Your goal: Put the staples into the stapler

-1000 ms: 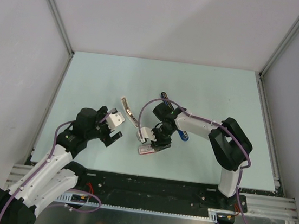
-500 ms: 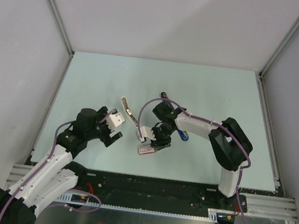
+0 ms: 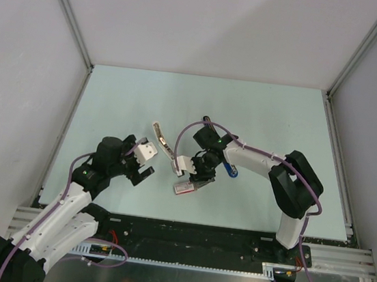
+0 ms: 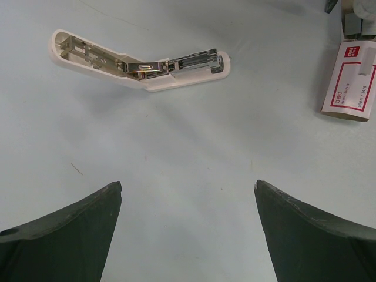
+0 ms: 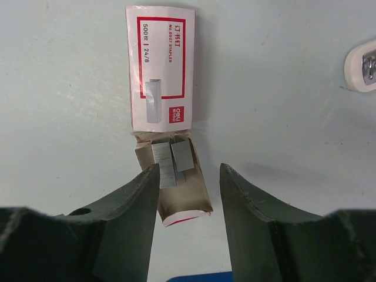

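The pink-and-white staple box (image 5: pixel 161 64) lies on the table with its grey-brown tray (image 5: pixel 185 197) slid out. Two silvery staple strips (image 5: pixel 175 157) lie in the tray. My right gripper (image 5: pixel 188 170) is open and straddles the tray's near end, with its left finger (image 5: pixel 144 194) next to one strip. In the top view the right gripper (image 3: pixel 194 178) sits over the box (image 3: pixel 183 188). An opened cream-white stapler (image 4: pixel 141 64) with a bare metal track lies beyond my open, empty left gripper (image 4: pixel 188 188). It also shows in the top view (image 3: pixel 162 140), near my left gripper (image 3: pixel 145 158).
A small bright blue item (image 3: pixel 231 172) lies under the right forearm. Only its edge shows in the right wrist view (image 5: pixel 200 276). The box also shows at the left wrist view's right edge (image 4: pixel 349 82). Grey walls enclose the pale green table (image 3: pixel 281 118).
The right arm has shifted slightly, its gripper rising a little over the box's tray. The left arm, stapler and box have not moved.
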Controlling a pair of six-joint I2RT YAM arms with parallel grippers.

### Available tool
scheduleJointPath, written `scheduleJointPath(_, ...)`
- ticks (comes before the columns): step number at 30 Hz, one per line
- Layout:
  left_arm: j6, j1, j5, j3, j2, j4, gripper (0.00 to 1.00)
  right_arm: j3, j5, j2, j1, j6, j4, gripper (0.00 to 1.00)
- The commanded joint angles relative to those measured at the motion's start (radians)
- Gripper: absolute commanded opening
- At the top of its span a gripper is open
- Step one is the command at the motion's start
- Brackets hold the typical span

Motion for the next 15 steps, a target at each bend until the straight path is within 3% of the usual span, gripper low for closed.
scheduleJointPath(1, 0.014, 0.006, 0.0, -0.007, 0.001, 0.024, 0.99, 0.014, -0.012, -0.032, 0.002, -0.017, -0.03, 0.5)
scheduleJointPath(15, 0.015, 0.006, 0.003, -0.008, 0.005, 0.022, 1.0, 0.014, -0.009, 0.013, 0.011, -0.026, -0.042, 0.44)
